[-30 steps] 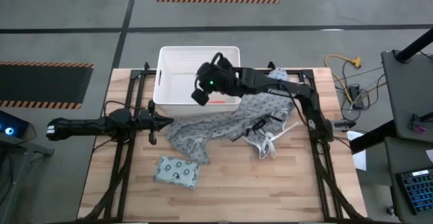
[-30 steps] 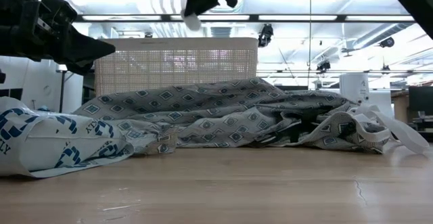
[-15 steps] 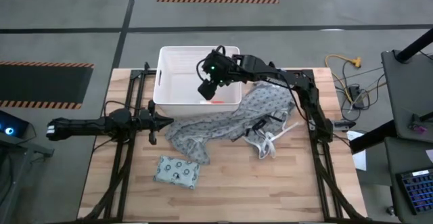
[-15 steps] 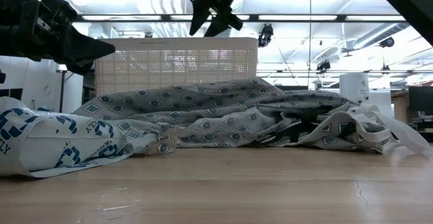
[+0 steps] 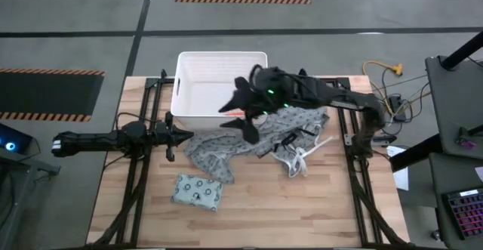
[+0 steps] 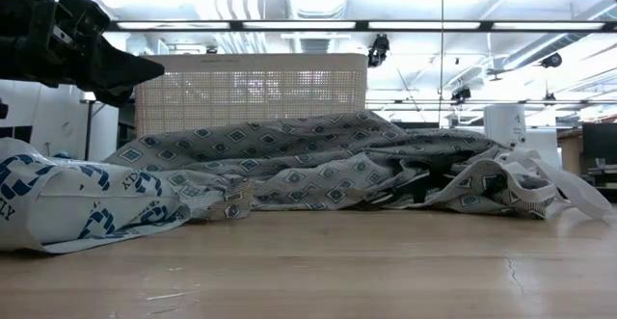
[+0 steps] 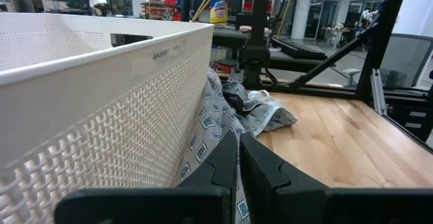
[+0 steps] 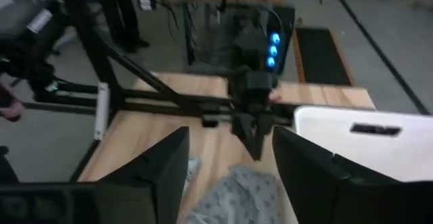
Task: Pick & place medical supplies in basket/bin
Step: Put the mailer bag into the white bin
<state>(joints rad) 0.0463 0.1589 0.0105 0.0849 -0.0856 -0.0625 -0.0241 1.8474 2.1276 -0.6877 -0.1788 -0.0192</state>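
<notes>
Bin [image 5: 198, 76] just beside right fingers [image 5: 235, 105], spread, empty; left fingers [image 7: 237, 158] closed.

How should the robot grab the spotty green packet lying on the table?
Probably from straight above, pinching the pale green packet across its shorter side. It lies flat on the wooden table, apart from the gown, with open space around it. The open right gripper hangs near the bin; the shut left gripper waits closer.
</notes>
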